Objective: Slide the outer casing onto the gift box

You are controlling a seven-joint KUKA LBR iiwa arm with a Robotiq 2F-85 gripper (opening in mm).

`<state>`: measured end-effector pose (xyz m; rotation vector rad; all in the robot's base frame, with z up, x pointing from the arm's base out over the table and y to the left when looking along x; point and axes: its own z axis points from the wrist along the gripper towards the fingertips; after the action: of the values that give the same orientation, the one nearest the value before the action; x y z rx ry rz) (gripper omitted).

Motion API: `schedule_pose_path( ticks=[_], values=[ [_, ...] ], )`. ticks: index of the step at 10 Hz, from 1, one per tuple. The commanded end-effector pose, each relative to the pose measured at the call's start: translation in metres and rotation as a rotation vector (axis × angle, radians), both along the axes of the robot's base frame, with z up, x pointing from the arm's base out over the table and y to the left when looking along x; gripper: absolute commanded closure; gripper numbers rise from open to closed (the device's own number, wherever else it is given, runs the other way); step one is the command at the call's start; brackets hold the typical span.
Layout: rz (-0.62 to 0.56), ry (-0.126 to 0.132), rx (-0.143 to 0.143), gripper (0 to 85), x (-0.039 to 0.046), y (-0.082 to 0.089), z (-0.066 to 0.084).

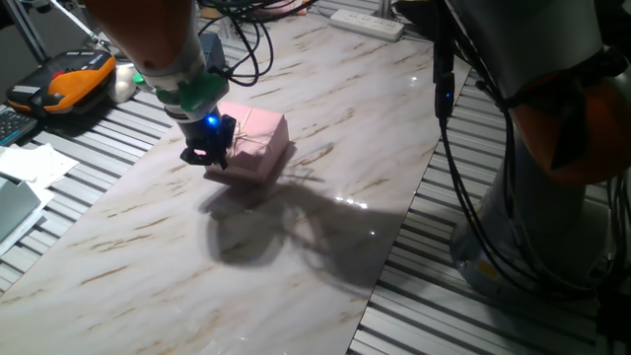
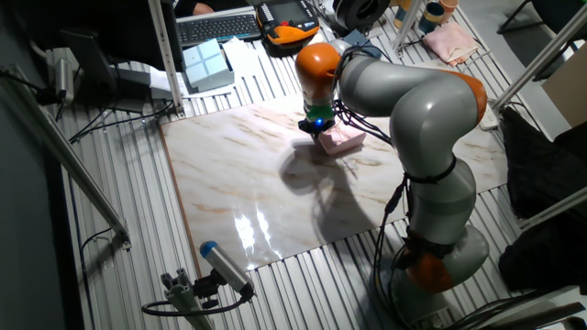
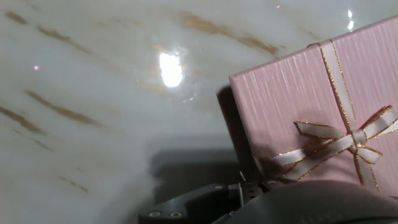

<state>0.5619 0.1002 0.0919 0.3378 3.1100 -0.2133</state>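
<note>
- On the marbled surface (image 1: 325, 227), the pink gift box (image 1: 258, 145) sits tilted, bow (image 3: 348, 140) up.
- Claw (image 1: 209, 155) is right at its edge; it's holding nothing, but whether it's open or shut can't be made out.

Arm: large rounded silver-grey robot arm links (image 2: 417, 110) with glossy orange joint bands (image 2: 318, 64). Green wrist ring (image 1: 202, 96), lit blue indicator. Black gripper body (image 1: 209, 144). Black cables (image 2: 390, 215) trailing along the links. Small screws on dark housing (image 3: 205, 205).
</note>
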Motion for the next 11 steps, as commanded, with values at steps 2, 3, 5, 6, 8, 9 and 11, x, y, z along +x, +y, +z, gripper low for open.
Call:
schedule_pose_path(
  ticks=[2,3,5,6,8,9,11],
  values=[
    [-0.006,-0.033,-0.053,85.0,0.0012,0.001,-0.013],
    [0.004,-0.027,-0.070,85.0,0.0026,0.001,-0.014],
    [0.031,-0.009,-0.072,85.0,0.0041,-0.005,-0.005],
    [0.034,-0.010,-0.072,85.0,0.0046,-0.007,-0.004],
    [0.037,-0.011,-0.074,85.0,0.0056,-0.010,-0.005],
    [0.040,-0.012,-0.073,85.0,0.0060,-0.012,-0.006],
    [0.053,-0.007,-0.062,85.0,0.0070,-0.017,-0.005]
  ],
)
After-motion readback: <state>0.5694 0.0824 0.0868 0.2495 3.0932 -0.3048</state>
